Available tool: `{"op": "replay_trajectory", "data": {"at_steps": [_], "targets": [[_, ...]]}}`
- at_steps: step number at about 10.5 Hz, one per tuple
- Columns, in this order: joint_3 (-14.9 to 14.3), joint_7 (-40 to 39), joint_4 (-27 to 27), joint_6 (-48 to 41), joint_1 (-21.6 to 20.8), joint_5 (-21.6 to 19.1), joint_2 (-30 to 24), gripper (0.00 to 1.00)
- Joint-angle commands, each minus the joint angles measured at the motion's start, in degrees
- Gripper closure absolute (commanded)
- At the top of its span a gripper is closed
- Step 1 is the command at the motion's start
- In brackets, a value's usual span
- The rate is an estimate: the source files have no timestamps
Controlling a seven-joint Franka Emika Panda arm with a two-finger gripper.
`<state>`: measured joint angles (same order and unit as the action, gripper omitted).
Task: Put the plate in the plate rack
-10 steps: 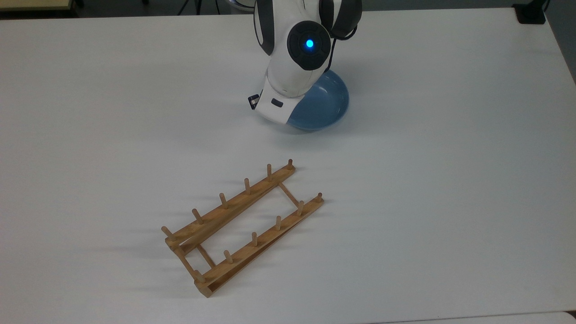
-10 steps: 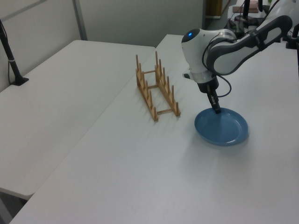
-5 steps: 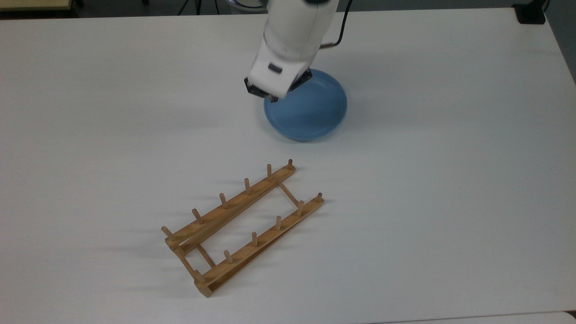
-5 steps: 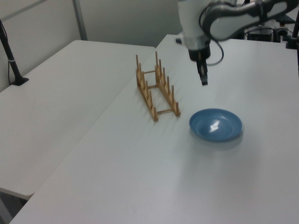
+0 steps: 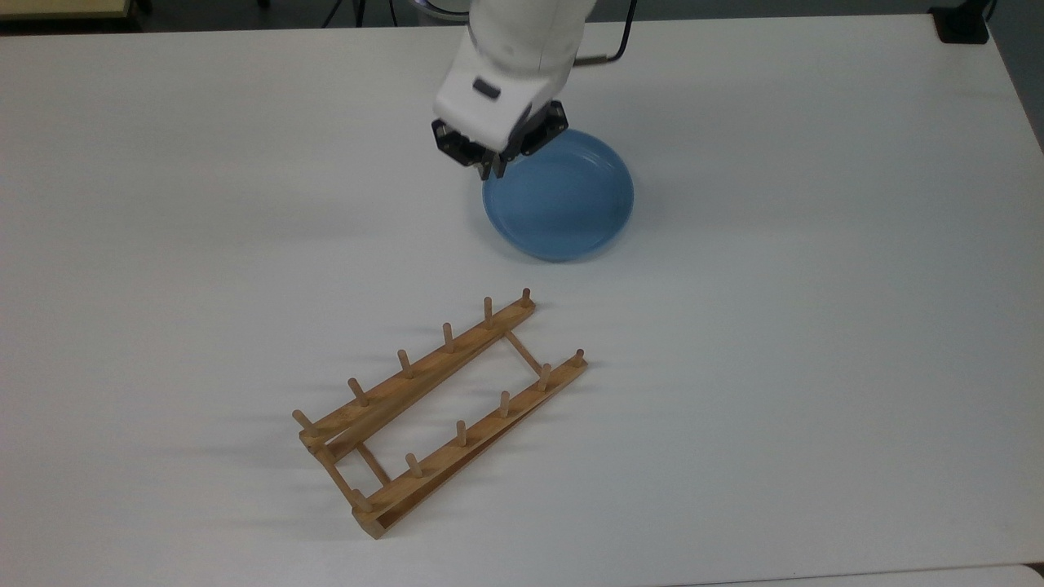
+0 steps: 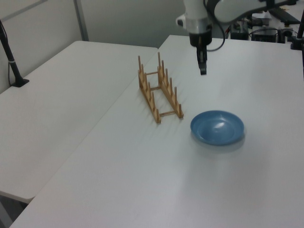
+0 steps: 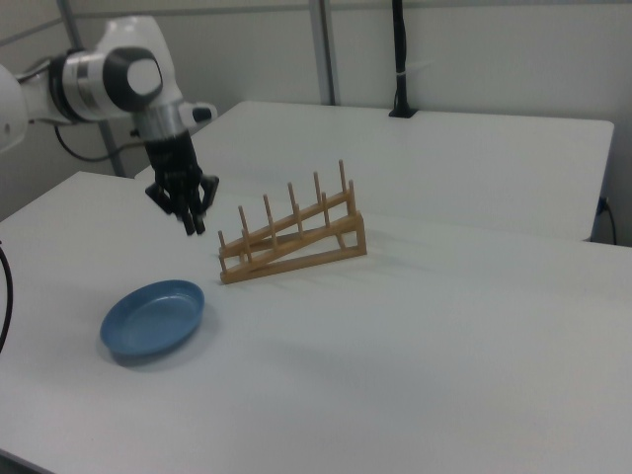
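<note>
On the white bench point(image 5: 816, 326), the light-blue plate point(image 5: 559, 196) lies flat, well apart from the wooden plate rack point(image 5: 440, 412), w/ nothing slotted between the pegs. Gripper point(image 5: 493, 169) hangs in the air above the plate's edge, empty, fingers point(image 7: 195, 223) pressed together & pointing down.

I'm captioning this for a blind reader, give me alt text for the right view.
A white robot arm's gripper hangs empty above a white table, over a light-blue plate lying flat. A wooden plate rack with upright pegs stands empty to the right view's right of the plate.
</note>
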<state>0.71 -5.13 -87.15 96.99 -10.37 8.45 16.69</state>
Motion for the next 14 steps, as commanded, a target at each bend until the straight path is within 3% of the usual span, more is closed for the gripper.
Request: {"op": "replay_trajectory", "data": {"at_steps": [1,2,5,8,13,14], "targets": [[-0.3,0.5,-8.8,-0.1,-0.3,0.7,0.5,0.52],[-0.2,0.5,-10.4,0.0,-0.3,0.7,1.1,0.40],[-0.3,0.5,-11.6,2.3,-0.2,0.9,4.7,0.40],[-0.3,-0.1,-12.3,2.6,-0.3,1.1,5.9,0.54],[-0.4,0.1,-13.6,6.4,-0.2,1.4,7.9,0.58],[-0.4,0.1,-13.5,6.3,-0.2,1.4,7.8,0.69]]}}
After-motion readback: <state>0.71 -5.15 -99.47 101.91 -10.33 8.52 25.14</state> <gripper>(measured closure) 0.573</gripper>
